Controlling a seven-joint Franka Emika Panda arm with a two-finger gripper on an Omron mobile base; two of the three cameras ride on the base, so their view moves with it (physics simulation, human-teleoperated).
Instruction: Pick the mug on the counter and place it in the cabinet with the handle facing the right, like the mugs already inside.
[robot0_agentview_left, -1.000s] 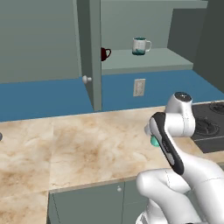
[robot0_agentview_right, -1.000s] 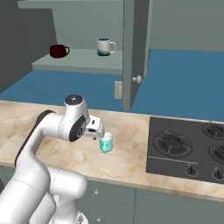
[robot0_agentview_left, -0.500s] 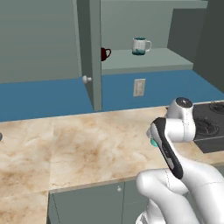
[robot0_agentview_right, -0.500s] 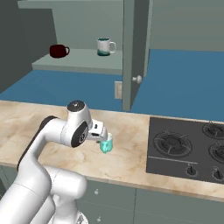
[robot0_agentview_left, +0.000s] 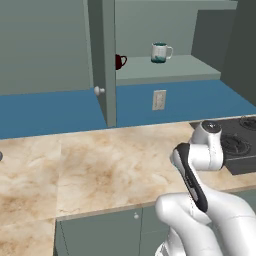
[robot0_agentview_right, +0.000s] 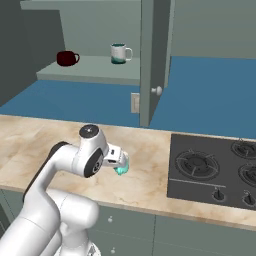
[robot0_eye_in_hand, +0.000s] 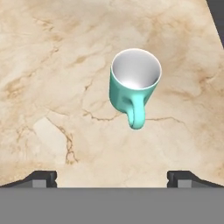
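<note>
Mug (robot0_eye_in_hand: 134, 85) is seen upright on the beige counter (robot0_eye_in_hand: 52, 78), its handle turned toward the camera in the hand view. Fingers (robot0_eye_in_hand: 41, 178) are spread wide above it, gripping nothing. Two mugs are stood on the cabinet (robot0_agentview_right: 90, 70) shelf beyond.

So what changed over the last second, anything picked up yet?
Nothing picked up. The arm swung toward the stove side and lowered, bringing the open tool over the mug. The mug stayed upright on the counter, untouched. The white mug and red mug in the cabinet are unchanged.
</note>
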